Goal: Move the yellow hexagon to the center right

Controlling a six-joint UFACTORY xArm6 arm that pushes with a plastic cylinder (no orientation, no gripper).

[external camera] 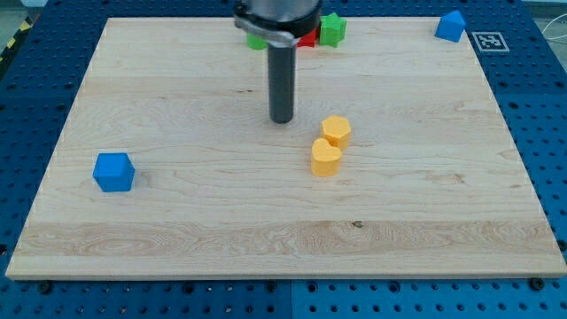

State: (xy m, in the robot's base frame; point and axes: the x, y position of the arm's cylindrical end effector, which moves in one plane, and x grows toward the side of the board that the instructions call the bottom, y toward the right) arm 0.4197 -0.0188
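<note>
The yellow hexagon (336, 130) sits on the wooden board (177, 221) a little right of the middle. A second yellow block (325, 158), heart-like in shape, touches it just below and to its left. My tip (282, 120) stands on the board to the left of the hexagon, a short gap away, not touching it. The dark rod rises from the tip toward the view's top.
A blue cube (113, 172) lies at the left. A blue block (450, 27) sits at the top right corner. A green block (332, 29), a red block (307, 39) and another green block (255, 41) cluster at the top, partly hidden behind the rod's mount.
</note>
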